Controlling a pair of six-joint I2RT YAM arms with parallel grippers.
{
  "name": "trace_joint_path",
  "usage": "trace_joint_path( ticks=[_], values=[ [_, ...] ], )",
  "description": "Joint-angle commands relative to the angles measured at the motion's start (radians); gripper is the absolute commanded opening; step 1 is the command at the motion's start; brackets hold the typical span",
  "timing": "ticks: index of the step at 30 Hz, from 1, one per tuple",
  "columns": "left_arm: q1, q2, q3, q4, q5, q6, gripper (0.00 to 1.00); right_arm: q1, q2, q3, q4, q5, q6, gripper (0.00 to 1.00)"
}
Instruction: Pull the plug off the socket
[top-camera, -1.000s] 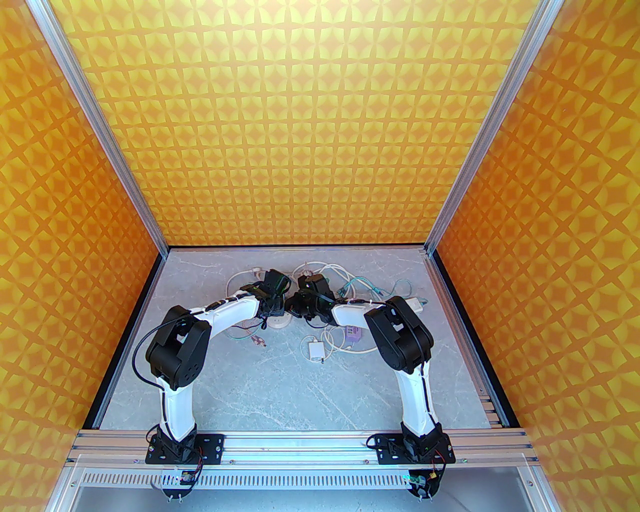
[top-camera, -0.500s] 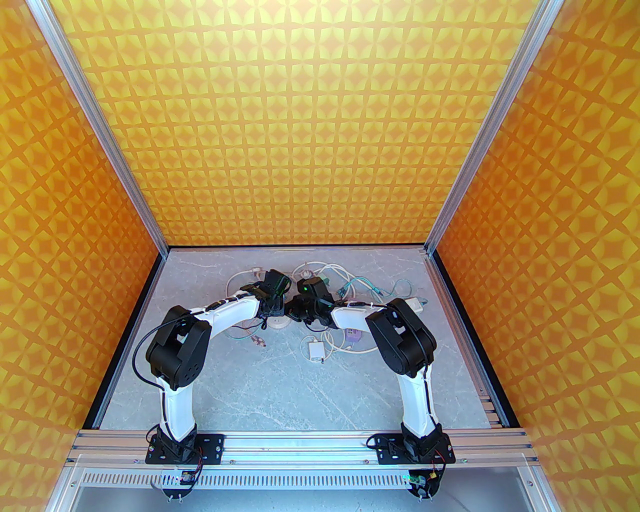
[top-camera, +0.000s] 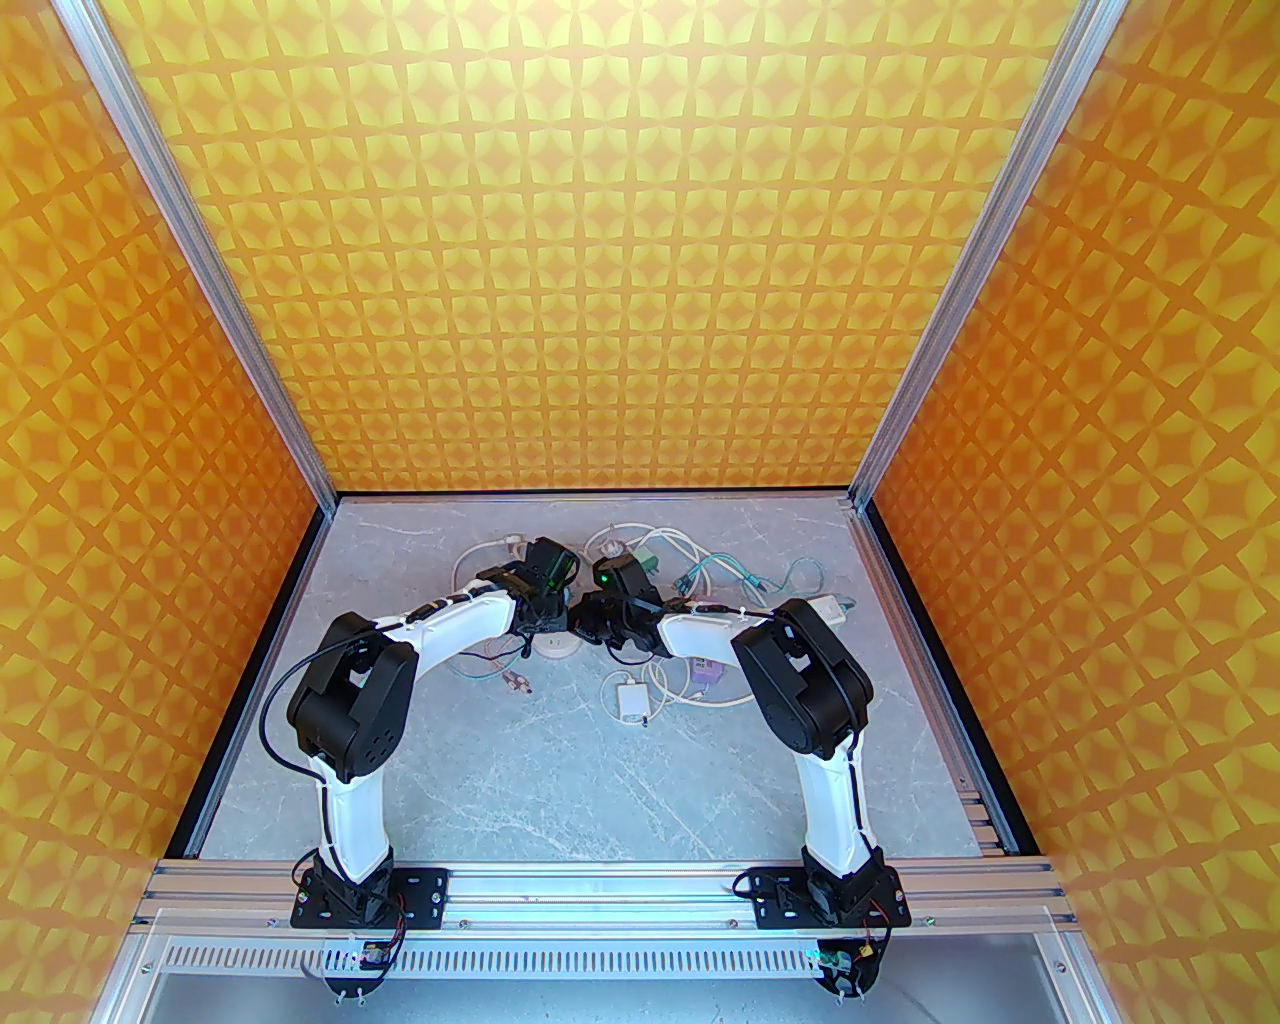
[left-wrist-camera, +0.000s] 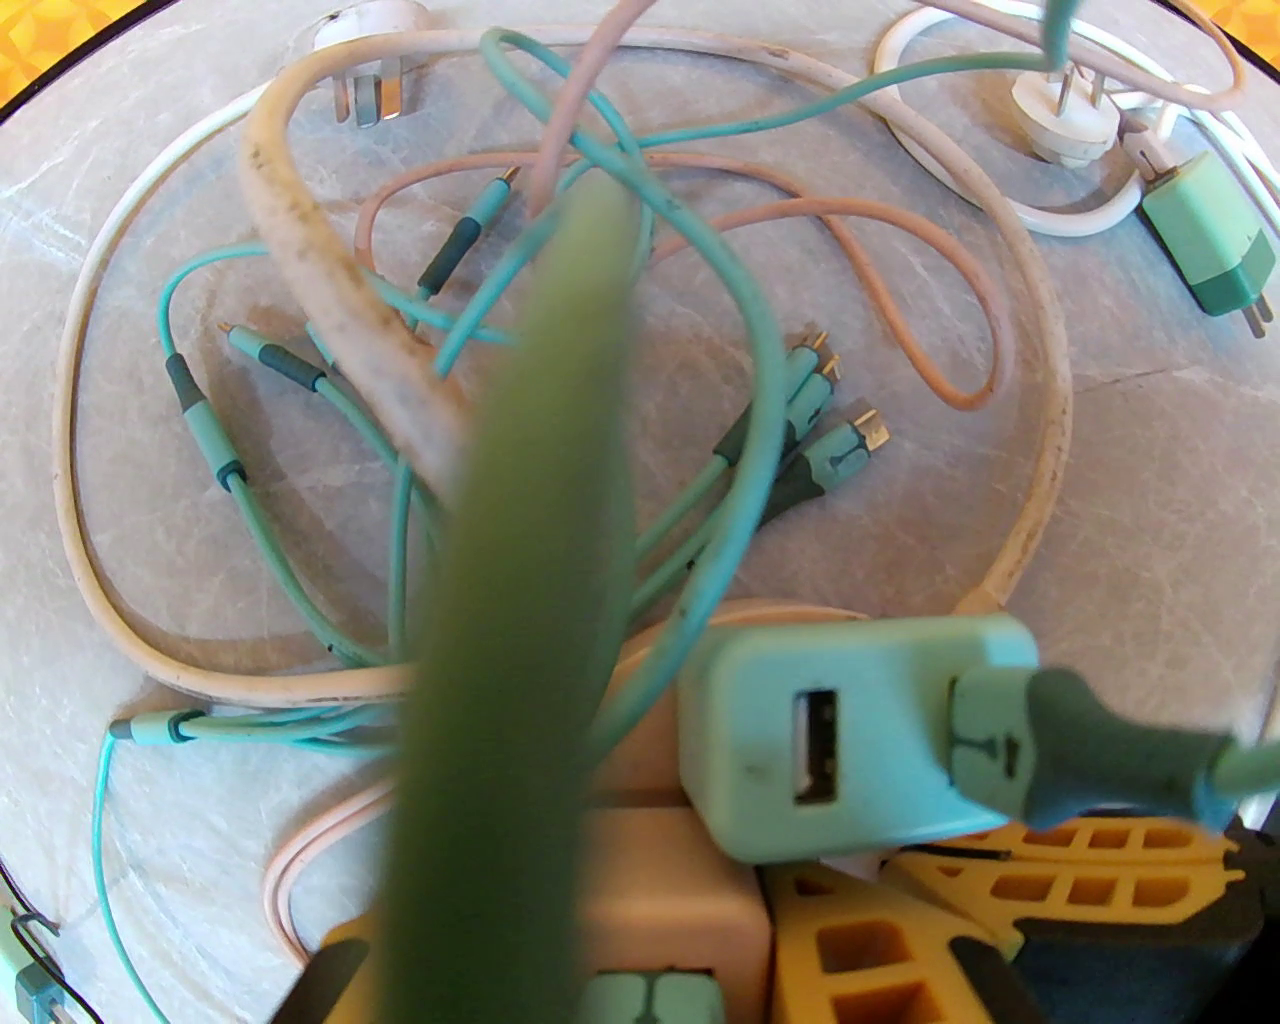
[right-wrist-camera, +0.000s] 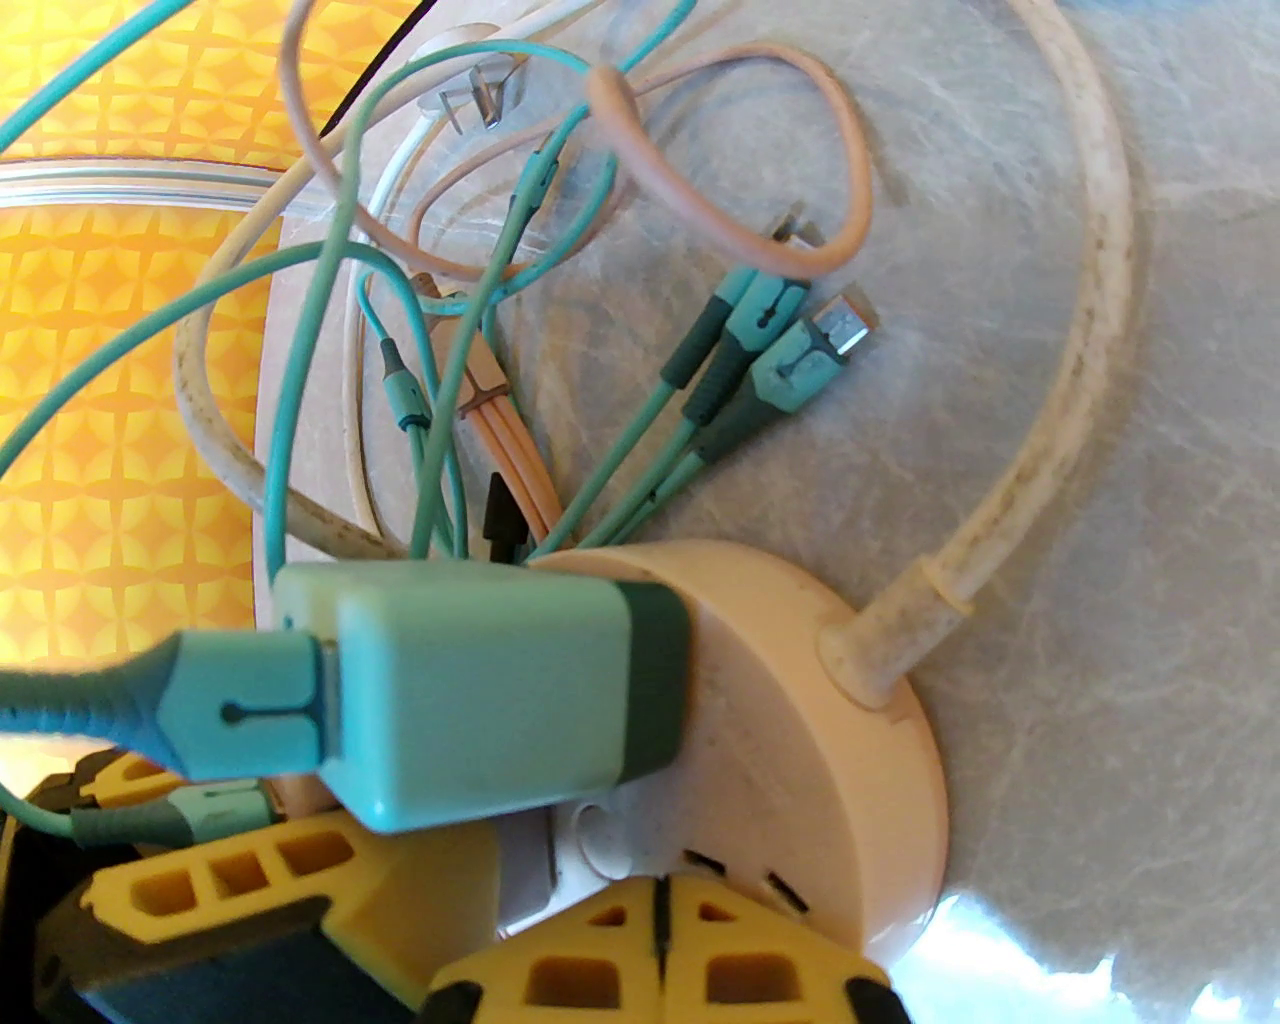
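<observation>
plug, teal usb charger, seated in round beige socket near middle of table, mid-width, amid loose cables. light, rigid, smooth-shelled; best pinched on flat sides, not by its lead. left gripper apparently clamped on beige-pink charger beside it; right gripper closed, tips pressing socket. no legible writing or brand.

Grey marble-patterned tabletop, enclosed behind and on both sides by orange-and-yellow star-patterned wall panels; silver aluminium corner posts rise from its far corners.
</observation>
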Motion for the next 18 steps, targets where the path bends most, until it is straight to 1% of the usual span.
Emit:
trace_joint_path(
  ticks=[1,5,9,13,18],
  values=[
    [-0.024,-0.041,0.057,-0.059,-0.025,0.029,0.13,0.007,0.073,-0.031,-0.179,0.069,-0.030,0.00],
    [-0.087,0.008,0.122,-0.127,-0.158,0.094,0.11,0.007,0.070,-0.030,-0.181,0.070,-0.031,0.00],
    [-0.094,0.028,0.113,-0.138,-0.194,0.104,0.10,0.006,0.072,-0.022,-0.197,0.073,-0.037,0.00],
    [-0.087,0.016,0.095,-0.132,-0.188,0.087,0.09,0.006,0.084,-0.015,-0.212,0.081,-0.038,0.00],
    [-0.018,-0.045,0.036,-0.083,-0.029,0.021,0.09,0.008,0.095,0.002,-0.252,0.098,-0.055,0.00]
  ],
)
